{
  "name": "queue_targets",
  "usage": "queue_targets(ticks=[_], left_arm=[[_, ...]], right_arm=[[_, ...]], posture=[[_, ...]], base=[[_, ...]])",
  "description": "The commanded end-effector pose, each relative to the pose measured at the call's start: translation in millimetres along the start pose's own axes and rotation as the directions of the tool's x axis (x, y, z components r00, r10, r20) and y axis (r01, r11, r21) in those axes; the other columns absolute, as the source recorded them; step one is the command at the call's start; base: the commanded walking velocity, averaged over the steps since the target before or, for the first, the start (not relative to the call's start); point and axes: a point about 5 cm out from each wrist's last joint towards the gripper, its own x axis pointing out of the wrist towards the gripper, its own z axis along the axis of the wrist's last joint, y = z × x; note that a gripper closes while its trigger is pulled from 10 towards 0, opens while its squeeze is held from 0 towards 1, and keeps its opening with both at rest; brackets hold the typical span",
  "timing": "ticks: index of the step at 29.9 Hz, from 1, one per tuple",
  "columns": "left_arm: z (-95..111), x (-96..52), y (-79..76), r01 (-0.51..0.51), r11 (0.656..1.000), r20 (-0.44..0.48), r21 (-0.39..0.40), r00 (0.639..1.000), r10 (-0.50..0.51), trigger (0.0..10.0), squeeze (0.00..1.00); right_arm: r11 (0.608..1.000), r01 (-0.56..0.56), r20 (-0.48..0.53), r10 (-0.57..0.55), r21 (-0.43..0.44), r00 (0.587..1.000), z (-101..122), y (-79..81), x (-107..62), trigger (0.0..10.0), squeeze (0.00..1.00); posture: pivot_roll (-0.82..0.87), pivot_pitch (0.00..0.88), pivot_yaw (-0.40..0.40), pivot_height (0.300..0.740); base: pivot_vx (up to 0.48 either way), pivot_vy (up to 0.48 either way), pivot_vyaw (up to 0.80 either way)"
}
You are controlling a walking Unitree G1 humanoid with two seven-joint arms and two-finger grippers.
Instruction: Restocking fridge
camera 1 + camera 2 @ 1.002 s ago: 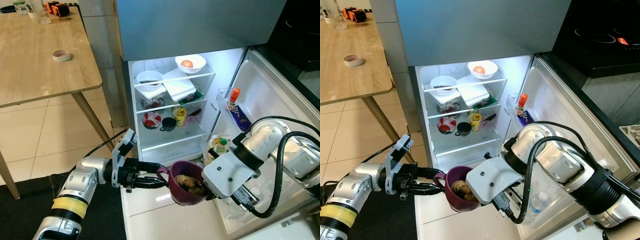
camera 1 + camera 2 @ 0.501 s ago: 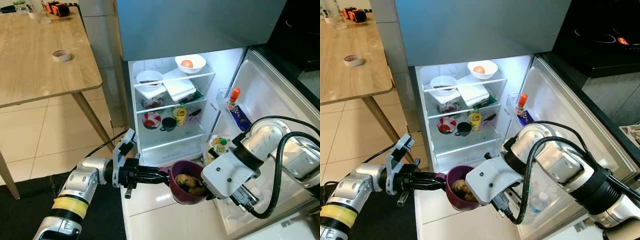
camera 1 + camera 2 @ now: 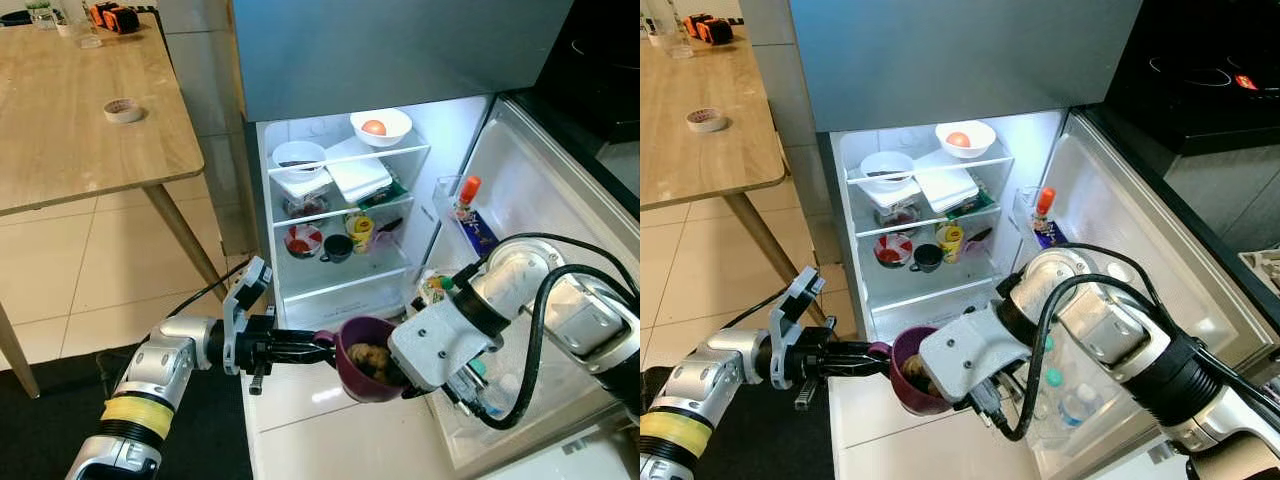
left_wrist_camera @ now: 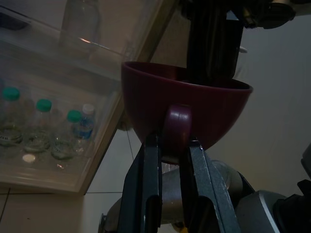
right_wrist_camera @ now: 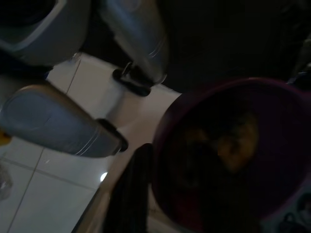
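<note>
Pinching the handle of the maroon cup [image 3: 362,357], the left gripper [image 4: 167,160] steadies it level before the open fridge [image 3: 340,215]. Right gripper [image 5: 141,194] fingers straddle its rim, open and not bearing the load.

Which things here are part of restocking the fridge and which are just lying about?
Part of the job:
- maroon cup of food, its handle pinched by the left gripper, its rim between the right gripper's open fingers
- open fridge

Just lying about:
- tape roll on the wooden table
</note>
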Motion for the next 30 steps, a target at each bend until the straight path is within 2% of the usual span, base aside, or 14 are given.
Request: queue_targets(ticks=[1, 2, 3, 4, 10, 19, 24, 30], left_arm=[[10, 2.3, 0.4, 0.011, 0.999, 0.014, 0.042, 1.0, -0.012, 0.0, 0.0], [12, 0.4, 0.8, 0.003, 0.999, 0.02, 0.047, 1.0, -0.004, 0.0, 0.0], [12, 0.4, 0.8, 0.003, 0.999, 0.02, 0.047, 1.0, -0.004, 0.0, 0.0], [12, -0.5, 0.8, 0.0, 0.999, 0.022, 0.049, 1.0, -0.001, 0.0, 0.0], [12, -0.5, 0.3, -0.001, 0.999, 0.026, 0.048, 1.0, 0.0, 0.0, 0.0], [16, 0.8, 1.1, 0.001, 0.998, 0.036, 0.055, 0.999, -0.003, 0.0, 0.0], [17, 0.4, 1.2, 0.001, 0.998, 0.041, 0.059, 0.999, -0.003, 0.0, 0.0], [18, -0.2, 0.7, 0.001, 0.998, 0.046, 0.062, 0.999, -0.003, 0.0, 0.0]], right_arm=[[0.999, 0.04, 0.029, -0.04, -0.005, 0.999, 4, -3.3, -7.3, 10.0, 0.85], [0.999, 0.046, 0.054, -0.046, 0.002, 0.997, 6, -2.5, -9.8, 10.0, 0.17], [0.999, 0.046, 0.054, -0.046, 0.002, 0.997, 6, -2.5, -9.8, 10.0, 0.17], [0.998, 0.055, 0.081, -0.055, 0.01, 0.995, 9, -2.1, -12.7, 10.0, 0.0], [0.998, 0.063, 0.135, -0.065, 0.012, 0.989, 16, -0.3, -17.1, 10.0, 0.0], [1.0, -0.005, 0.124, 0.005, -0.003, 0.992, 18, 9.4, -3.3, 10.0, 0.0], [1.0, 0.009, 0.099, -0.009, 0.008, 0.995, 13, 7.7, 1.6, 10.0, 0.0], [0.998, 0.051, 0.018, -0.052, 0.035, 0.998, 1, 3.8, 4.7, 10.0, 0.0]], posture=[[-0.02, 0.0, -0.035, 0.74], [-0.02, 0.0, -0.035, 0.74], [-0.02, 0.0, -0.035, 0.74], [-0.02, 0.0, -0.035, 0.74], [-0.02, 0.0, -0.029, 0.74], [-0.02, 0.0, -0.029, 0.74], [-0.02, 0.0, -0.029, 0.74], [-0.02, 0.0, -0.028, 0.74]], base=[[0.0, 0.0, 0.0], [0.0, 0.0, 0.0], [0.0, 0.0, 0.0], [0.0, 0.0, 0.0], [0.0, 0.0, 0.0], [0.0, 0.0, 0.0], [0.0, 0.0, 0.0], [0.0, 0.0, 0.0]])
